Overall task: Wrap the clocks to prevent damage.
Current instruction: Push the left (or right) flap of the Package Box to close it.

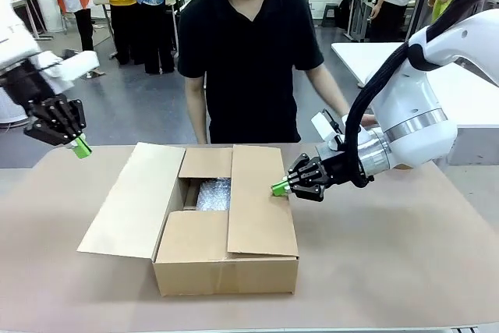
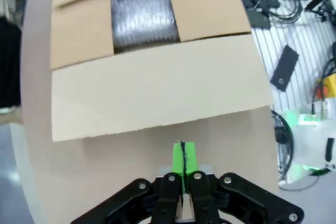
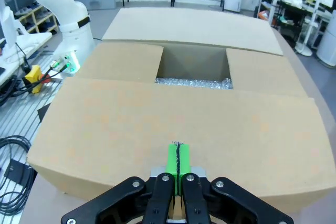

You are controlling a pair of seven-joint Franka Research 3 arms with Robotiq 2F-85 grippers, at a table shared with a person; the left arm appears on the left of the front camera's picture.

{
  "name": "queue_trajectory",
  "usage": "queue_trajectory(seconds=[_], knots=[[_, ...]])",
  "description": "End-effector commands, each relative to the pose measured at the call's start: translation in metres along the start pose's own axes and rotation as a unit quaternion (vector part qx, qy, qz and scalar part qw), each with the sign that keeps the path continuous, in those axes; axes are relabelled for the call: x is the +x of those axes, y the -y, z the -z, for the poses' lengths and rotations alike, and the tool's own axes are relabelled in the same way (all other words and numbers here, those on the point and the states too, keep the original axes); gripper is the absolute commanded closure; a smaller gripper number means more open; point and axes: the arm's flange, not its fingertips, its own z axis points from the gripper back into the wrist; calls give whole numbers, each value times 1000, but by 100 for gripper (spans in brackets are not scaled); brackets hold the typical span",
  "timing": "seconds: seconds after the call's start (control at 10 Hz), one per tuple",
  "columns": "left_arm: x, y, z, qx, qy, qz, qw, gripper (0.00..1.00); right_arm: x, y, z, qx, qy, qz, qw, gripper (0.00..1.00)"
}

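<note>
A cardboard box (image 1: pixel 226 267) stands mid-table, and bubble wrap (image 1: pixel 213 194) shows through the gap between its flaps. The clocks are hidden. The long right flap (image 1: pixel 259 200) lies folded over the top. The long left flap (image 1: pixel 125 200) hangs open outward. My right gripper (image 1: pixel 279 188) is shut, its green tips at the right flap's outer edge; its wrist view has the gripper (image 3: pixel 178 158) over that flap (image 3: pixel 173 114). My left gripper (image 1: pixel 81 148) is shut and empty, raised left of the box. In its wrist view the left gripper (image 2: pixel 184 156) hovers outside the open flap (image 2: pixel 157 93).
A person in a black shirt stands at the table's far edge behind the box, one hand (image 1: pixel 366 120) near my right arm. Brown table surface (image 1: pixel 390 255) lies bare to the right and front. Other tables and people stand farther back.
</note>
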Motion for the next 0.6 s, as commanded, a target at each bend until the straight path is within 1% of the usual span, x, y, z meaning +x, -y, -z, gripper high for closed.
queue_trajectory(seconds=[0.0,0.1,0.2,0.3,0.4,0.5], knots=[[-31,7,4,-4,79,13,997,100,-4,-2,3,-5,3,8,1000,99],[-44,-9,-6,4,92,-7,996,100,-4,-2,3,-5,3,8,1000,99],[-66,9,1,18,109,-28,994,100,-4,-2,3,-5,3,8,1000,99],[-87,21,9,28,140,-40,989,100,-4,-2,3,-5,3,8,1000,99],[-94,5,1,32,149,-60,987,100,-4,-2,3,-5,3,8,1000,99],[-92,9,0,43,144,-68,986,100,-4,-2,3,-5,3,8,1000,99]])
